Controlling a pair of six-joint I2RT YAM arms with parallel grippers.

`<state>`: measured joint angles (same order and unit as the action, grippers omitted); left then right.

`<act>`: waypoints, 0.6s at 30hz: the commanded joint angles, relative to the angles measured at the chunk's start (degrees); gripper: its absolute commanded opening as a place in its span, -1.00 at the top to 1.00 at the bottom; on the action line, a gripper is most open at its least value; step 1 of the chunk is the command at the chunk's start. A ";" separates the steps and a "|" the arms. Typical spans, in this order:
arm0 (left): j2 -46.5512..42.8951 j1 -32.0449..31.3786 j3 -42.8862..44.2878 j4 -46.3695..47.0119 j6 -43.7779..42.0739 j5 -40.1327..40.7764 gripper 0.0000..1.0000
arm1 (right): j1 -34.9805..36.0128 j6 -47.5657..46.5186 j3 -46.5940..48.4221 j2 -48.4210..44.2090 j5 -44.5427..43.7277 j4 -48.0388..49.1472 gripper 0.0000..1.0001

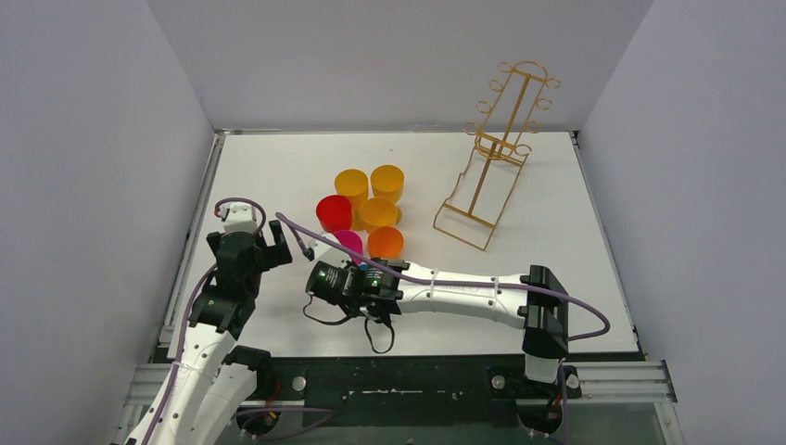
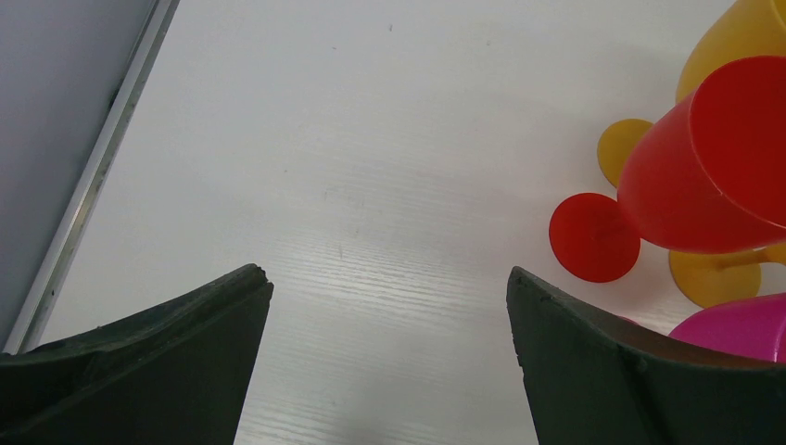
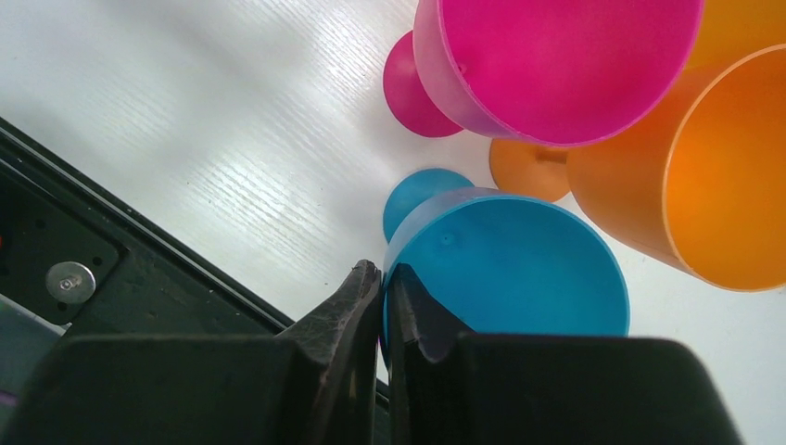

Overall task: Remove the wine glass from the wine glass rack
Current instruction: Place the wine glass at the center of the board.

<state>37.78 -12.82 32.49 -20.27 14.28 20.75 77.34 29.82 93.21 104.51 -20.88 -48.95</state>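
The gold wire wine glass rack [image 1: 496, 153] stands tilted at the back right of the table, and I see no glass on its hooks. A blue wine glass [image 3: 519, 269] is at the front of a cluster of glasses. My right gripper [image 3: 385, 278] is shut on its rim, one finger inside the bowl and one outside. The glass's blue foot [image 3: 417, 197] shows beneath it against the table. In the top view the right gripper [image 1: 360, 275] covers nearly all of this glass. My left gripper [image 2: 389, 278] hangs open over bare table, left of the cluster, holding nothing.
A magenta glass [image 3: 547, 65] and an orange glass [image 3: 704, 176] crowd the blue one. Red [image 1: 334, 212] and yellow [image 1: 387, 182] glasses stand behind them. The table's black front edge [image 3: 139, 269] lies close under the right gripper. Grey walls enclose the table.
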 commanded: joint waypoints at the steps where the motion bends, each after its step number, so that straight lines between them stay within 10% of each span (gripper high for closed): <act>1: -0.08 -0.28 0.29 3.15 -0.93 -0.22 -0.95 | 0.40 0.02 0.67 -1.30 -1.58 -0.29 0.88; 18: -0.42 -0.33 0.20 3.16 -1.01 0.04 -0.95 | 0.27 -0.50 -1.91 -8.31 0.23 8.14 0.47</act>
<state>37.82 -12.82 32.47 -20.25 14.17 20.75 77.34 29.58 92.20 101.89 -20.08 -45.45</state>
